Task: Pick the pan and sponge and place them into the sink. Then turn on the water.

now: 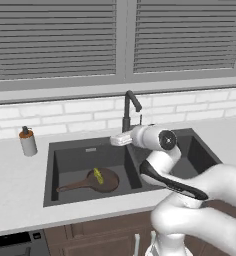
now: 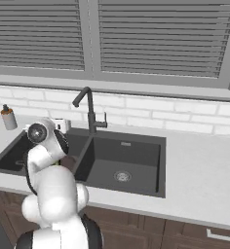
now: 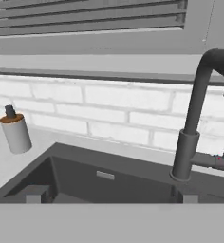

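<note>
The dark brown pan (image 1: 90,181) lies in the left basin of the dark grey sink (image 1: 75,159), its handle pointing left. The yellow sponge (image 1: 97,175) rests on the pan. My gripper (image 3: 111,198) hovers above the sink's middle, just left of the dark gooseneck faucet (image 3: 189,137), facing the back wall. Its fingertips (image 3: 34,194) stand wide apart with nothing between them. The faucet's side lever (image 3: 213,161) sticks out to the right. No stream shows under the faucet (image 1: 127,107). The right basin (image 2: 136,146) holds just its silver drain (image 2: 122,176).
A soap bottle (image 1: 27,141) stands on the counter left of the sink. A white brick backsplash (image 3: 109,109) and a window with blinds (image 1: 55,40) lie behind the faucet. My own arm (image 1: 165,160) crosses over the divider between the basins.
</note>
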